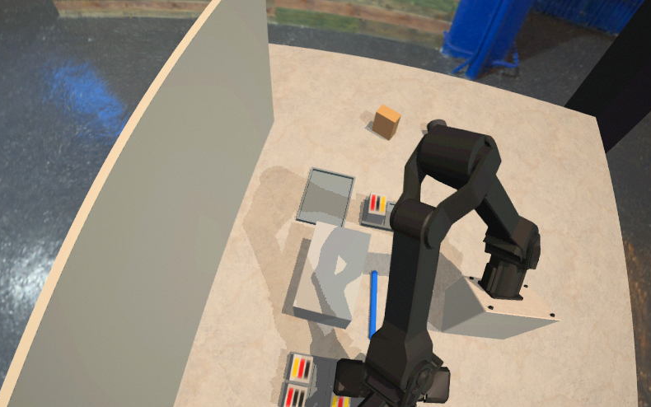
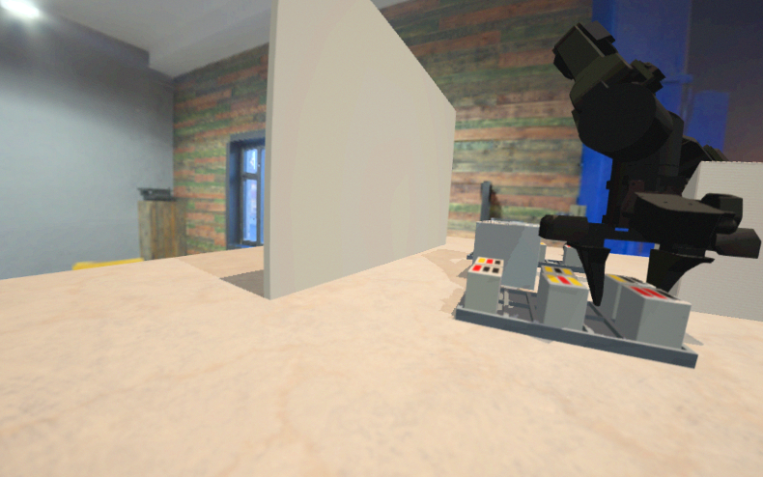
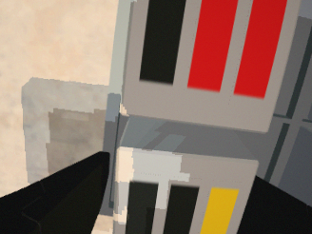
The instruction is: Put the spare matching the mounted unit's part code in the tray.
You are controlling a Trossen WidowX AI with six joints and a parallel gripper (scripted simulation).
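Observation:
My gripper (image 2: 630, 294) (image 3: 183, 165) is open, partly closed, with its fingers lowered around the spare striped black, black, yellow (image 2: 613, 299) (image 3: 190, 166). In the wrist view the right finger adjoins the spare and a narrow gap shows at the left finger. The spare stands in the dark rack (image 1: 324, 371) (image 2: 574, 337). The black, red, red spare (image 2: 657, 320) (image 3: 214, 48) stands right beside it. The shallow tray (image 1: 325, 189) holds nothing. A grey box (image 1: 338, 278) (image 2: 505, 252) stands between tray and rack; I cannot read any code on its back.
Other spares (image 1: 300, 368) (image 2: 563, 305) stand in the rack. A small holder (image 1: 367, 222) near the tray bears a red, black, yellow block (image 1: 377, 203). A blue rod (image 1: 373, 303) lies beside the grey box. A tall panel (image 1: 166, 202) (image 2: 360, 148) and an orange block (image 1: 386, 122) stand farther off.

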